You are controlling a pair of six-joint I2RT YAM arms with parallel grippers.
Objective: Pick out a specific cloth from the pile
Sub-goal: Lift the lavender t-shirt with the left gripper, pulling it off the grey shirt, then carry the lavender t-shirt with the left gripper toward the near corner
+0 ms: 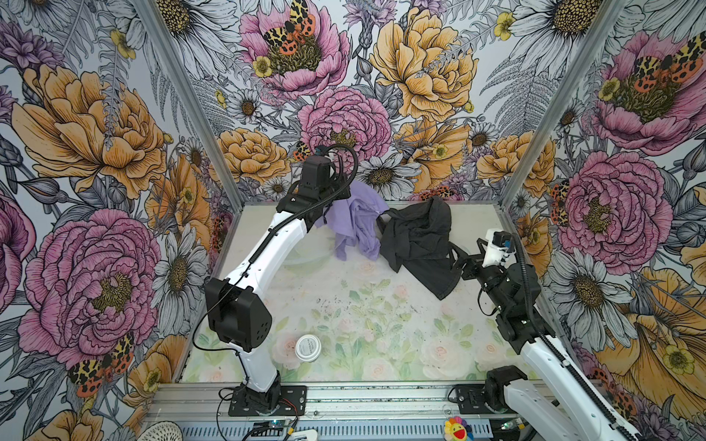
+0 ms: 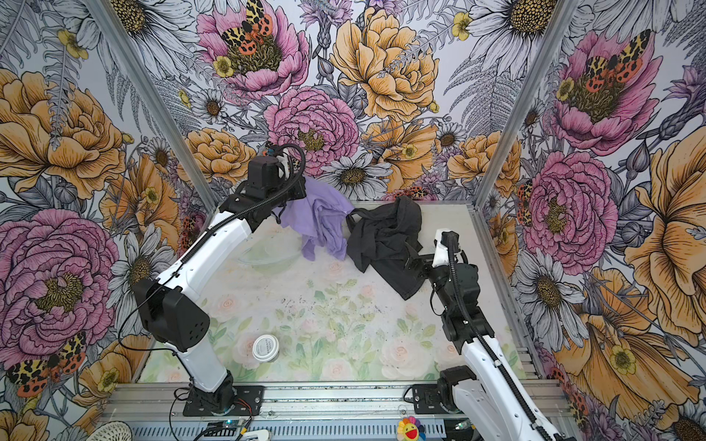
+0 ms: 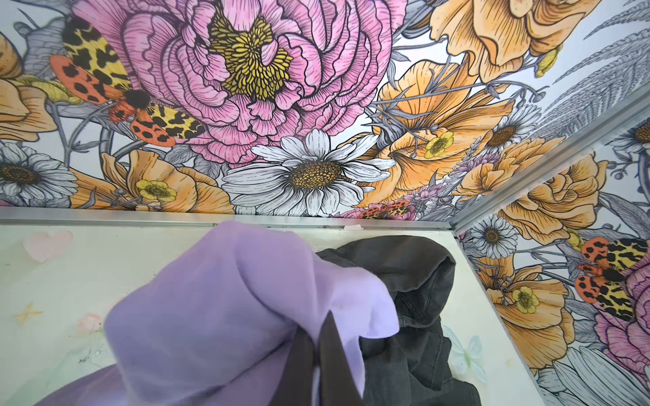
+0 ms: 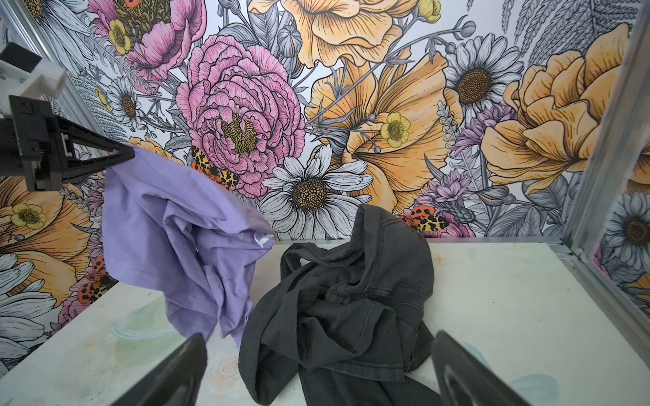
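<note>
The lavender cloth is hanging near the back wall from my left gripper, whose jaws are pinching tight on its bunched top edge. Its lower folds are trailing down just beside the charcoal-black cloth, which is lying crumpled on the table. My right gripper is hovering low in front of that dark heap, jaws spread wide and holding nothing.
</note>
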